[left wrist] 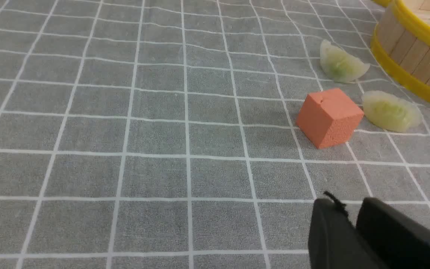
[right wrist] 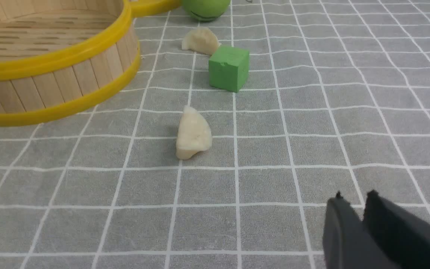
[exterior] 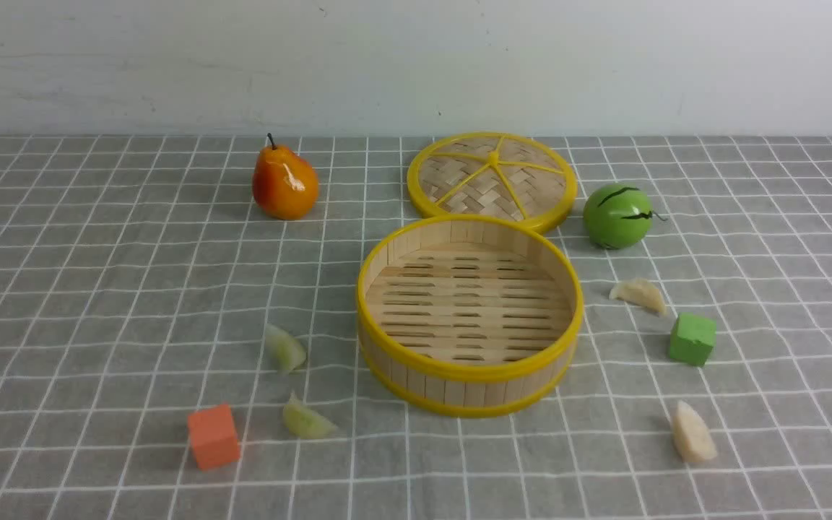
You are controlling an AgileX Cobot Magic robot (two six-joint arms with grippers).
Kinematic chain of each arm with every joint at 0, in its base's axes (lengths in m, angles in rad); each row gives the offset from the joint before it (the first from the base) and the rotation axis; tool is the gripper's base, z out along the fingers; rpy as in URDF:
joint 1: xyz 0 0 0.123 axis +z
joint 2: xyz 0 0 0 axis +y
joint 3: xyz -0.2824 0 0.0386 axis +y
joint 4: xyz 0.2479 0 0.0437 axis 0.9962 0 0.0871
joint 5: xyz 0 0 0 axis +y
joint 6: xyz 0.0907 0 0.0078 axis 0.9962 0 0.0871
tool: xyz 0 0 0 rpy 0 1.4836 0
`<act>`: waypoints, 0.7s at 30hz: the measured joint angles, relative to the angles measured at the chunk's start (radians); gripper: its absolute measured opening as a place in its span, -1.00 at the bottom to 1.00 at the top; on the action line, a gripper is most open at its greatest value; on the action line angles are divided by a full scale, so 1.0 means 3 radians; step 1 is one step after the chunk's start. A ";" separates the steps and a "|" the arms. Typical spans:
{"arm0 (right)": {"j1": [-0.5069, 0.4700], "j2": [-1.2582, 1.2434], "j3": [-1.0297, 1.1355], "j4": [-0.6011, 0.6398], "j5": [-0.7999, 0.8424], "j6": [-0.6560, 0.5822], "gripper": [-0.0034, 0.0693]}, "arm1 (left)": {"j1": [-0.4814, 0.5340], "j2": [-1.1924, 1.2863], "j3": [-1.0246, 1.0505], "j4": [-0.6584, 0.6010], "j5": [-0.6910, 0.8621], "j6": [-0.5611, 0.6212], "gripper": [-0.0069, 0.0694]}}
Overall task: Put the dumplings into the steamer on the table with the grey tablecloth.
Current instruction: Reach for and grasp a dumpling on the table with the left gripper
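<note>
We list: two pale green dumplings, lower left; two cream ones, right; left fingers and right fingers, nearly closed, empty. Risk noted: a low descent beside the orange cube may knock it into the nearer green dumpling.

Yellow, green and orange on white-lined grey

The grey tablecloth carries a grid of thin white lines beneath a plain pale wall; the steamer shows bright yellow rims around pale tan slats, and the far lid has a tan and brown woven pattern with yellow rim and spokes. On the left, the pear blends orange into red, two dumplings are translucent pale green, and the near cube is orange-red. On the right, two dumplings are cream-white, the other cube is green, and a round green fruit bears black streaks.
</note>
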 joint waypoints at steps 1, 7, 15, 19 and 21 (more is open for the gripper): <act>0.0000 0.0000 0.0000 0.0000 0.0000 0.0000 -0.64 | 0.0000 0.0000 0.0000 0.0000 0.0000 0.0000 -0.53; 0.0000 0.0000 0.0000 0.0000 0.0000 0.0000 -0.62 | 0.0000 0.0000 0.0000 0.0000 0.0000 0.0000 -0.53; 0.0000 0.0000 0.0000 0.0000 0.0000 0.0000 -0.59 | 0.0000 0.0000 0.0000 0.0000 0.0000 0.0000 -0.52; 0.0000 0.0000 0.0000 0.0000 0.0000 0.0000 -0.59 | 0.0000 0.0000 0.0000 0.0000 0.0000 0.0000 -0.50; 0.0000 0.0000 0.0000 0.0000 0.0000 0.0000 -0.59 | 0.0000 0.0000 0.0000 0.0033 0.0000 0.0003 -0.50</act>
